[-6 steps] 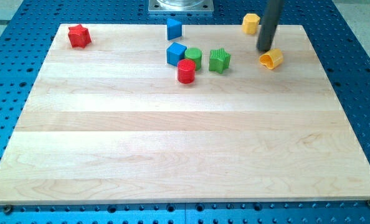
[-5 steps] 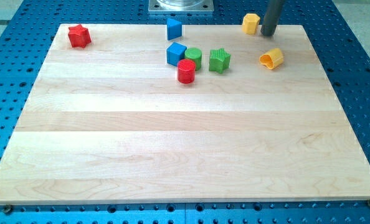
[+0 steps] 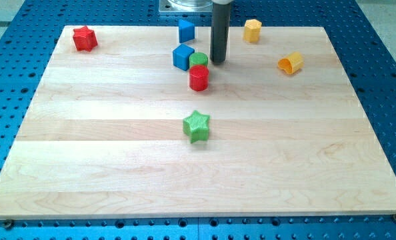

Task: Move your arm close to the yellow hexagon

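The yellow hexagon [image 3: 252, 31] sits at the board's top edge, right of centre. My tip [image 3: 217, 61] stands below and to the left of it, a short gap away, just right of the green cylinder [image 3: 199, 61]. The rod rises straight to the view's top. A second yellow block [image 3: 291, 63], a rounded shape, lies to the right of the tip, below the hexagon.
A blue cube [image 3: 183, 57], the green cylinder and a red cylinder [image 3: 199, 78] cluster left of the tip. A blue block [image 3: 186, 30] is at the top. A green star [image 3: 197, 126] lies mid-board. A red star [image 3: 85, 39] is top left.
My tip moved left from beside the yellow hexagon to beside the green cylinder. The hexagon shifted slightly left. The green star moved from the cluster down to mid-board.
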Robot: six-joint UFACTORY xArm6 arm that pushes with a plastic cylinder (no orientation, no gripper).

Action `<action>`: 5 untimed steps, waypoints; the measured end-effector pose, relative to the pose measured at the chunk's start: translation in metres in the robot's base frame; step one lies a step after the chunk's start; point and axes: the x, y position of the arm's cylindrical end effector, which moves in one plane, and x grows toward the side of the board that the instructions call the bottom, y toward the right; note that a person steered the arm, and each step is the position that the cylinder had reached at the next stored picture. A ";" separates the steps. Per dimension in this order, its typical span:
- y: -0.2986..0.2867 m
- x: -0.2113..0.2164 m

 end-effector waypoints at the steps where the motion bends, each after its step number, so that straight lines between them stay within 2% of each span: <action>1: 0.018 -0.068; 2: 0.036 -0.085; 3: 0.102 -0.082; 4: 0.130 -0.060; 5: 0.083 -0.052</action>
